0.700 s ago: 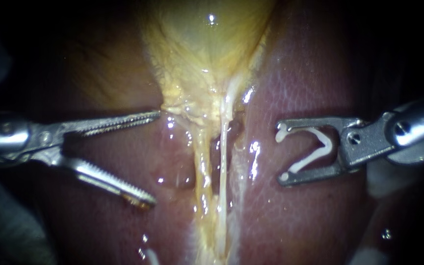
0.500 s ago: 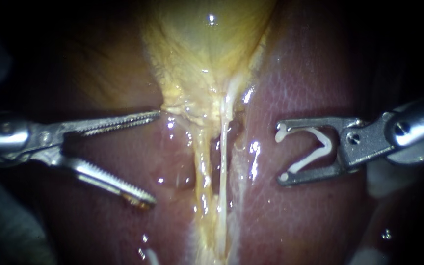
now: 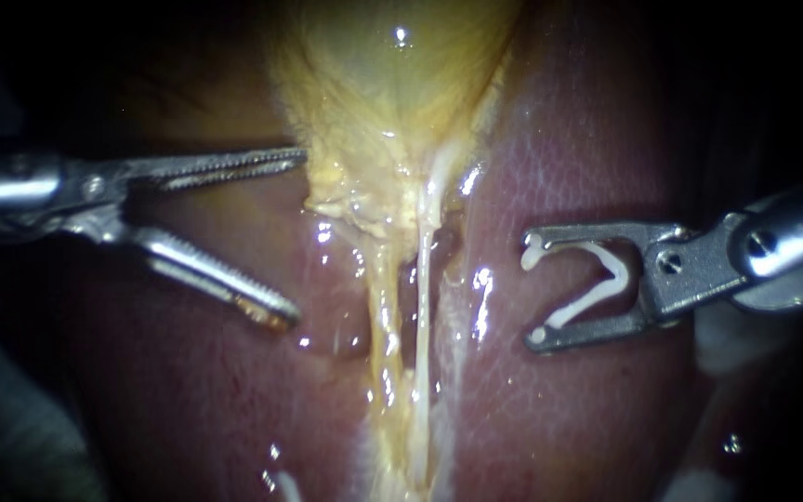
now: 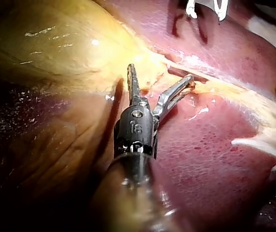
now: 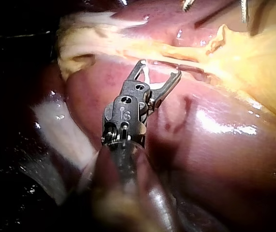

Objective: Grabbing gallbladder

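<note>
The gallbladder (image 3: pixel 392 84), a glistening yellow sac, lies on the dark red liver (image 3: pixel 569 158), in the furrow between two lobes. It narrows to a ragged yellow neck. From that neck two pale tubes (image 3: pixel 420 307) run side by side down the furrow.

The left instrument (image 3: pixel 296 237) comes in beside the neck. Its end effector, a pair of toothed jaws, stands wide apart and holds nothing. The upper jaw's tip reaches the sac's side just above the neck, touching it or nearly so. The lower jaw hangs over bare liver, near the tubes but apart from them. The left wrist view agrees: one jaw lies along the yellow tissue and the other points toward the tubes, with a clear gap between them.

The right instrument (image 3: pixel 530 293) hovers over the liver on the far side of the tubes, well apart from the gallbladder. Its end effector stands open around a white clip (image 3: pixel 597 284), which sits open in a V between the two jaws and touches both.

The grab looks close but is not yet made. The left jaws are lined up at the sac's edge, and what seems left is to bring tissue between them and close.

Count: one gallbladder, one liver, two tubes, two instruments, one clip.
</note>
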You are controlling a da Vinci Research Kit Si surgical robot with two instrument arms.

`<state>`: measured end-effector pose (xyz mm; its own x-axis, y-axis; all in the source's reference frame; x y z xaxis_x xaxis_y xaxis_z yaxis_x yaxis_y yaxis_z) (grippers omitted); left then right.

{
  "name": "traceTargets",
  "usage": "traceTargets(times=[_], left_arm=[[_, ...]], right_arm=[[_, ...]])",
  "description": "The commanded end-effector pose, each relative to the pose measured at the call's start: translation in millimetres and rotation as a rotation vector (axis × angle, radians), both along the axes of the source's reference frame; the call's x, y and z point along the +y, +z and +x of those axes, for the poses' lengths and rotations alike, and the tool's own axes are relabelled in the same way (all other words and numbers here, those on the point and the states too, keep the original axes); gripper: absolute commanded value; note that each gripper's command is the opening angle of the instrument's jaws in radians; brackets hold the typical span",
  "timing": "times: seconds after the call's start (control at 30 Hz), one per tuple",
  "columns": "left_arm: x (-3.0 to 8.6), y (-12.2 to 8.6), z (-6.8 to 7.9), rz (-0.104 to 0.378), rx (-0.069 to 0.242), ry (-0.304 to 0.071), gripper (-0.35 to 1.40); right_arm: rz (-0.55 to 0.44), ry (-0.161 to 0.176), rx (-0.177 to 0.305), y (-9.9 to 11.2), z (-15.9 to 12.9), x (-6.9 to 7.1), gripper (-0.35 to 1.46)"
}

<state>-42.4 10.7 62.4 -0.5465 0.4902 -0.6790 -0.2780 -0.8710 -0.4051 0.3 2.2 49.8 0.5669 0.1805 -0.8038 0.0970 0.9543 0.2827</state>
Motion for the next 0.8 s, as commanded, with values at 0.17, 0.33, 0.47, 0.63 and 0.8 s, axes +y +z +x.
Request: traceTargets(times=[0.17,0.33,0.47,0.63,0.8], left_arm=[[0.4,1.1,-1.6,0.006,0.027,0.003,0.69],[0.0,2.1,-1.7,0.007,0.056,0.014,0.57],[-0.5,2.6,-1.3,0.016,0.081,0.034,0.57],[-0.4,3.1,-1.2,0.018,0.09,0.04,0.46],[-0.4,3.0,-1.1,0.027,0.091,0.033,0.29]], right_arm=[[0.0,-0.001,0.0,0.0,-0.1,0.0,0.5],[0.0,-0.001,0.0,0.0,-0.1,0.0,0.5],[0.0,-0.001,0.0,0.0,-0.1,0.0,0.5],[0.0,-0.001,0.0,0.0,-0.1,0.0,0.5],[0.0,-0.001,0.0,0.0,-0.1,0.0,0.5]])
